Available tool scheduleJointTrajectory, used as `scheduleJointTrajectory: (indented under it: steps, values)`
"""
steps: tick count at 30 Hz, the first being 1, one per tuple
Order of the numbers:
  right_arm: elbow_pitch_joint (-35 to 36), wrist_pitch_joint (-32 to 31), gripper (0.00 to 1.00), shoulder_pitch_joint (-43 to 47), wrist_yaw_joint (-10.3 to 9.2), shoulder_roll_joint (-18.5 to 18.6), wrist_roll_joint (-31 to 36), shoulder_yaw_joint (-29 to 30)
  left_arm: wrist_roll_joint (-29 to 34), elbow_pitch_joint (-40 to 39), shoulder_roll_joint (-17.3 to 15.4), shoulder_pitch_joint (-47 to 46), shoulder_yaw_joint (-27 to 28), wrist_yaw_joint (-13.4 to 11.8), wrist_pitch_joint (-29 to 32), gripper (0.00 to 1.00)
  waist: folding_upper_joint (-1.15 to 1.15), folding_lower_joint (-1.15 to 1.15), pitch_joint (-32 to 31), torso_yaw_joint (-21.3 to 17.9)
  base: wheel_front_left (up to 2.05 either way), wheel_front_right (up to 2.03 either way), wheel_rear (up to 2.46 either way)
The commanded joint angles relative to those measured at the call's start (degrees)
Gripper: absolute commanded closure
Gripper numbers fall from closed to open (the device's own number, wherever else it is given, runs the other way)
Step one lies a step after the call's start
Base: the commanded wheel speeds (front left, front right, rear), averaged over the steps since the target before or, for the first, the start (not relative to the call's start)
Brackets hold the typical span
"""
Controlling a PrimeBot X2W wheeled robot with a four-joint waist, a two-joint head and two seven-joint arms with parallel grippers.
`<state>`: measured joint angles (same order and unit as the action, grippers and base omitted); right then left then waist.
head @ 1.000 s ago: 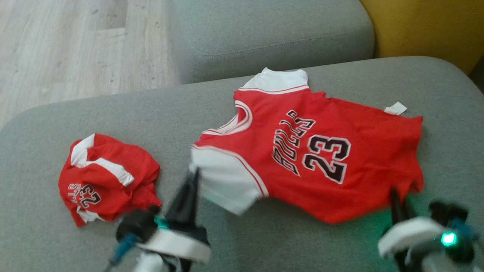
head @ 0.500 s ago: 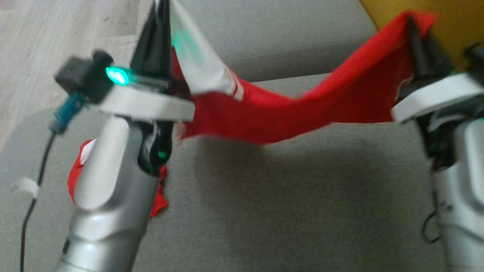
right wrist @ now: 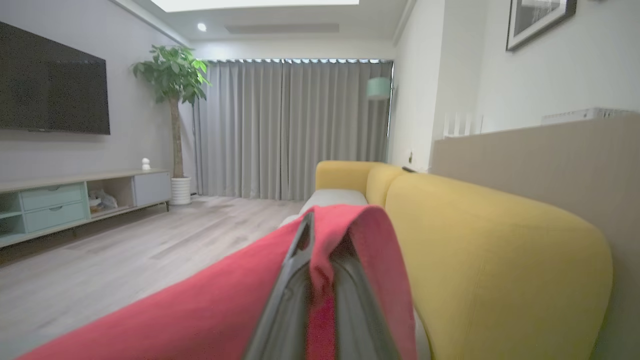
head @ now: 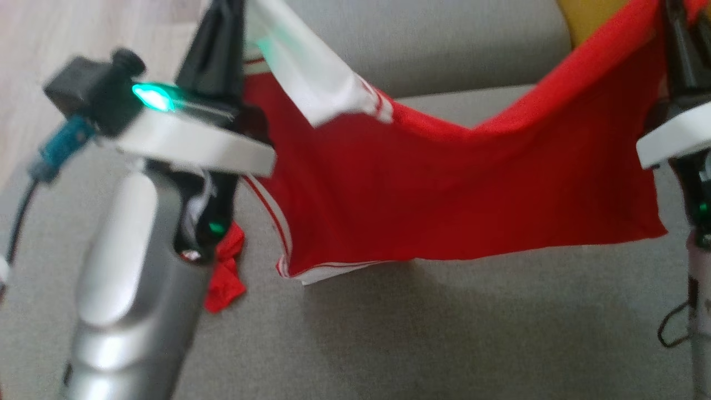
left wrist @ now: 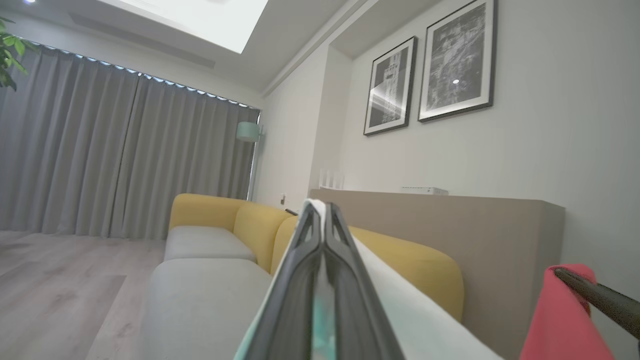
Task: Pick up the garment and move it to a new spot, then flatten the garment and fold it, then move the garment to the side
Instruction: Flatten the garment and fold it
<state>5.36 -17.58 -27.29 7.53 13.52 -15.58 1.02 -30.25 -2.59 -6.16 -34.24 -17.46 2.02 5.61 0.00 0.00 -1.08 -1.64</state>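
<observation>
The garment (head: 455,194), a red jersey with white sleeves, hangs stretched in the air between my two grippers above the grey sofa seat (head: 444,339). My left gripper (head: 225,33) is raised at the upper left, shut on a white sleeve edge. My right gripper (head: 675,28) is up at the far right, shut on a red corner. In the left wrist view the left gripper (left wrist: 320,212) pinches white fabric (left wrist: 415,320). In the right wrist view red cloth (right wrist: 200,310) drapes over the closed right gripper (right wrist: 312,225). The jersey's lower edge hangs just above the seat.
A second crumpled red garment (head: 225,278) lies on the seat, mostly hidden behind my left forearm (head: 133,289). Beyond are another grey cushion (head: 444,44), a yellow sofa back (head: 589,16) and wooden floor (head: 83,33) at the upper left.
A second ago the jersey lay flat with both grippers low at its near edge. Both grippers have since risen with it, and it now hangs between them.
</observation>
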Motion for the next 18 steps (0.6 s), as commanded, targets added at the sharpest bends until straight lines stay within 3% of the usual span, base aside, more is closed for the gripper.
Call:
scheduleJointTrajectory:
  steps: [1,5,9,14,18]
  values:
    - [1.41,-0.46,1.0,-4.07,-0.04,0.53,-0.52,-0.99,0.06,-0.55,-2.01,-5.92,2.67,0.06,0.98,1.0,0.0,0.0,3.18,-0.53,0.0,0.0,0.0]
    - [-5.06,0.49,1.0,-12.88,-0.04,1.61,-1.01,-4.12,-0.44,8.34,-3.5,-15.23,4.05,1.48,2.28,1.0,0.0,0.0,9.88,-1.5,0.0,0.0,0.0]
    - [-18.02,4.9,1.0,-26.02,-0.04,2.63,-0.41,-9.0,2.2,20.05,-5.57,-27.09,4.85,2.69,-1.59,1.0,0.0,0.0,15.33,-1.93,0.0,0.0,0.0]
    - [-35.06,16.68,1.0,-42.23,-0.04,1.01,2.55,-6.66,2.7,34.06,-4.65,-39.35,6.82,2.8,-9.01,1.0,0.0,0.0,17.64,-1.19,0.0,0.0,0.0]
    - [-44.94,25.23,1.0,-49.13,-0.04,-0.53,6.08,-5.17,2.71,41.6,-3.82,-45.6,7.24,3.37,-14.39,1.0,0.0,0.0,18.23,-0.5,0.0,0.0,0.0]
